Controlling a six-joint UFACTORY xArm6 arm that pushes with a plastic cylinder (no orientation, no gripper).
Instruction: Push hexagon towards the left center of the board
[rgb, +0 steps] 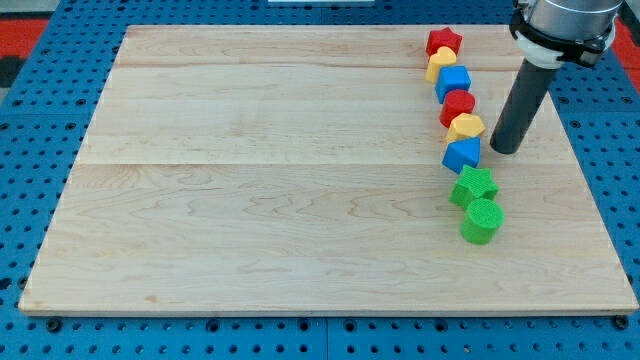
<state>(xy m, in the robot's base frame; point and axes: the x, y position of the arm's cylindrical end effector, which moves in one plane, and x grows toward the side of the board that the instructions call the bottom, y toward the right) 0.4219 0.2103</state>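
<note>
Blue pegboard surrounds a pale wooden board (300, 180) whose planks run from the view's left to right. On it, near the right edge, the yellow hexagon (465, 127) sits roughly midway down a column of eight blocks. It is compact, with no clear long axis, and which way its corners point cannot be made out. It touches the red block (458, 104) just above it and the blue block (462, 154) just below. Further up stand a blue cube (453, 80), a yellow block (441, 63) and a red star (444, 42) near the top right corner. Below the column's blue block lie a green star (474, 185) and a green cylinder (482, 220). My tip (503, 150) rests on the board just right of the hexagon and lower blue block, apart from both. The rod has no jaws, so no jaw state shows.
</note>
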